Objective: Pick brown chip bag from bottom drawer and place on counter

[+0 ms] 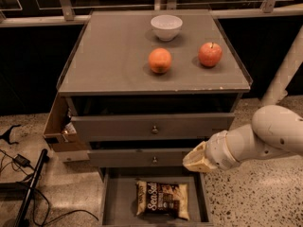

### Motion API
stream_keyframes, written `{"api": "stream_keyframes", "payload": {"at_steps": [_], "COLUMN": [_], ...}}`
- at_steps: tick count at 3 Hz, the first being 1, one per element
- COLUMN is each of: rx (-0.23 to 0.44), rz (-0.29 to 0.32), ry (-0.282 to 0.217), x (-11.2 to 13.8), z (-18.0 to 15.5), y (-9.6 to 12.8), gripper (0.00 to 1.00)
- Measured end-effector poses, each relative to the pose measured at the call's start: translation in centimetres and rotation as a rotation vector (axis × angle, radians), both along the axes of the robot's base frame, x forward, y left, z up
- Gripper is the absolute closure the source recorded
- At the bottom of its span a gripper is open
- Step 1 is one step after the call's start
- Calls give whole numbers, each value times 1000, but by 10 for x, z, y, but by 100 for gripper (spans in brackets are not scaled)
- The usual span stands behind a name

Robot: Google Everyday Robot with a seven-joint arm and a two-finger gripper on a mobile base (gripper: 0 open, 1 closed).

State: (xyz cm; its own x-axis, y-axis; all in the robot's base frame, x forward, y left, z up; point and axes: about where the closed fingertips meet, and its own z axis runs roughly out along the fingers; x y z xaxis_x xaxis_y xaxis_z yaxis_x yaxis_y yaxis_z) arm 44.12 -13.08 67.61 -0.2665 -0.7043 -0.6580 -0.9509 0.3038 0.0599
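The brown chip bag lies flat in the open bottom drawer, its white "Sea Salt" lettering facing up. My gripper reaches in from the right on a white arm, hanging just above the drawer's right side and up-right of the bag, not touching it. The counter is the grey cabinet top above the two knobbed drawers.
On the counter stand a white bowl, an orange and a red apple. A cardboard box stands at the cabinet's left side. Cables and a dark bar lie on the floor to the left.
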Motion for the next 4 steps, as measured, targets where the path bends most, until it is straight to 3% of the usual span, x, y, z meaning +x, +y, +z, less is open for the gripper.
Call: {"api": "stream_keyframes", "payload": {"at_steps": [2, 3, 4], "rx": [-73, -85, -87], "rz": [43, 10, 12], "ry": [-72, -84, -85], "x": [-13, -7, -7], "z": [-117, -211, -209], "y": [-12, -22, -22], "gripper": [100, 100, 100]}}
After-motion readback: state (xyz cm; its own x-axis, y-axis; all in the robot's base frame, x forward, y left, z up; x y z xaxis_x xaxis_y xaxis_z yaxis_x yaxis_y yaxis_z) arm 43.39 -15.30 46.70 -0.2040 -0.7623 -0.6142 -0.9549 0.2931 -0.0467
